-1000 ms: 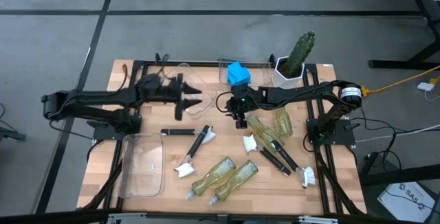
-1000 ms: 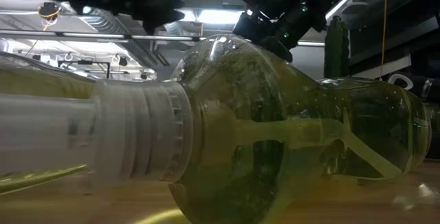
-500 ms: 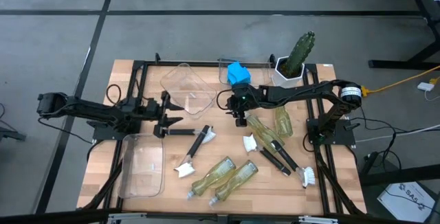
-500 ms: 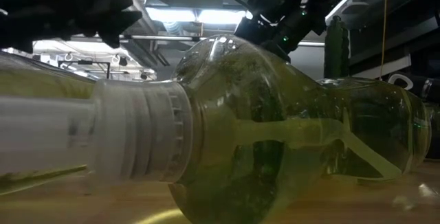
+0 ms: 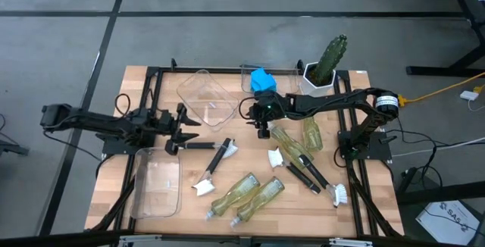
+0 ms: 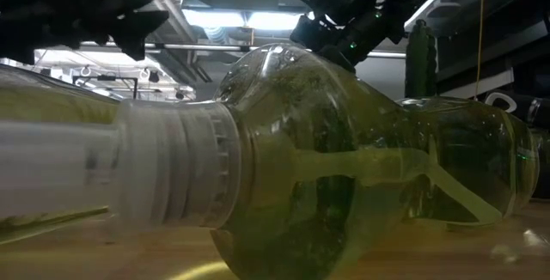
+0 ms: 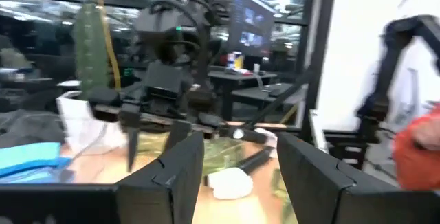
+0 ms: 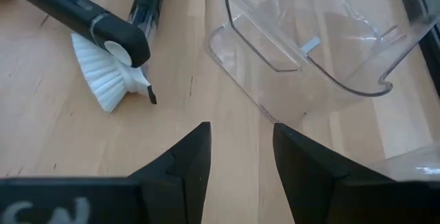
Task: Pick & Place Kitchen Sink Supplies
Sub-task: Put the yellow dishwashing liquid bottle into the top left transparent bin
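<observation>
- High view shows you the left gripper [image 5: 186,132] at the left of centre, fingers apart with nothing between them, just beside a black-handled dish brush [image 5: 198,146] lying on the table [image 5: 114,179].
- Your right gripper [image 5: 262,129] hangs at frame centre — fingers apart, empty — over bare wood beside a tilted clear bin [image 5: 206,99].
- Right wrist view confirms it: the two dark fingers [image 8: 182,162] stand open above the wood, with a white-headed brush [image 8: 103,80] and the clear bin [image 8: 309,45] ahead.
- Blue sponges [image 5: 262,81] sit at upper centre, next to the cactus [image 5: 330,57] in its white pot.
- Two soap bottles [image 5: 246,192] lie on their sides at lower centre; two more [image 5: 301,139] lie right of centre, among further brushes [image 5: 307,175].
- A second clear bin [image 5: 155,179] rests flat at lower left.
- Low view is filled by one lying soap bottle [image 6: 344,160] — both arms show dark above it.
</observation>
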